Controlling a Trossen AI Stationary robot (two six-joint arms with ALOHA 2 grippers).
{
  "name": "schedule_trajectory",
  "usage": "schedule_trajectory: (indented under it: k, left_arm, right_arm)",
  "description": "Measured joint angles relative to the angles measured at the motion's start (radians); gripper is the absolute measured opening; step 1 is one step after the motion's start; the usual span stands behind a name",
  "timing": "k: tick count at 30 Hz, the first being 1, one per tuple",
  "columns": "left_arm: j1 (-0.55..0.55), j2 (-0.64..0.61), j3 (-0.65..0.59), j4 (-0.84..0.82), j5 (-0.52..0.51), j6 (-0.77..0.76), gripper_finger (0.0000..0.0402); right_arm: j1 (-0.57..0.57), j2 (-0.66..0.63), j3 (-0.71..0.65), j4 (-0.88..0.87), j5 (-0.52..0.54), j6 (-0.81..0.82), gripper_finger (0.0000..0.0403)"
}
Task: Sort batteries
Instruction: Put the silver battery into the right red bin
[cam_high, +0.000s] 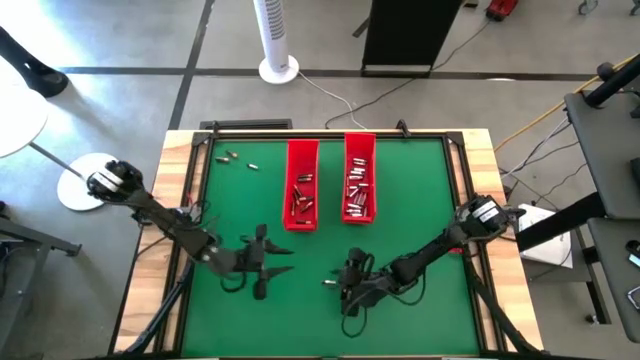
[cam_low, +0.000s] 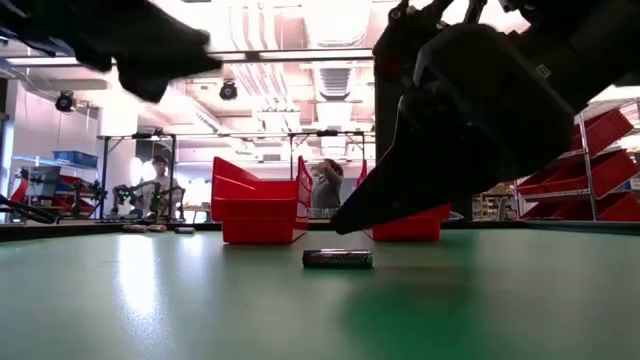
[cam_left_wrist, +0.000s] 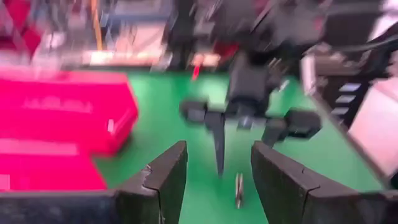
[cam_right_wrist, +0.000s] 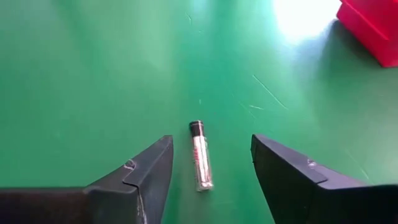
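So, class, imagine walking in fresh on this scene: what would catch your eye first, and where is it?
Two long red plastic trays stand side by side at the far middle of the green table, each holding small cylindrical batteries. Near the front edge, the right gripper hangs open over a single silvery battery with a dark cap, while the left gripper draws back open to the left.
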Motion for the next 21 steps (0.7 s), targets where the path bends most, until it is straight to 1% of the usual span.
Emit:
schedule_trajectory:
  k: [2, 4, 8, 11, 15, 21]
  left_arm:
    - [0.000, -0.025, -0.055, 0.145, 0.013, 0.119, 0.0157]
    - [0.007, -0.054, -0.107, 0.253, 0.016, 0.215, 0.0155]
    - [0.050, -0.119, -0.219, 0.430, 0.014, 0.279, 0.0155]
    - [0.088, -0.173, -0.293, 0.494, 0.014, 0.275, 0.0154]
    - [0.108, -0.222, -0.360, 0.499, 0.013, 0.203, 0.0154]
    - [0.107, -0.212, -0.390, 0.499, 0.016, 0.140, 0.0154]
  right_arm:
    - [-0.008, 0.009, -0.015, 0.044, -0.013, -0.004, 0.0200]
    - [-0.017, 0.022, -0.024, 0.058, -0.021, -0.028, 0.0194]
    - [-0.026, 0.069, -0.011, 0.107, -0.035, -0.085, 0.0184]
    - [-0.028, 0.105, 0.012, 0.119, -0.029, -0.080, 0.0175]
    - [-0.030, 0.132, 0.015, 0.125, -0.031, -0.049, 0.0158]
    - [-0.030, 0.145, -0.001, 0.109, -0.047, 0.008, 0.0116]
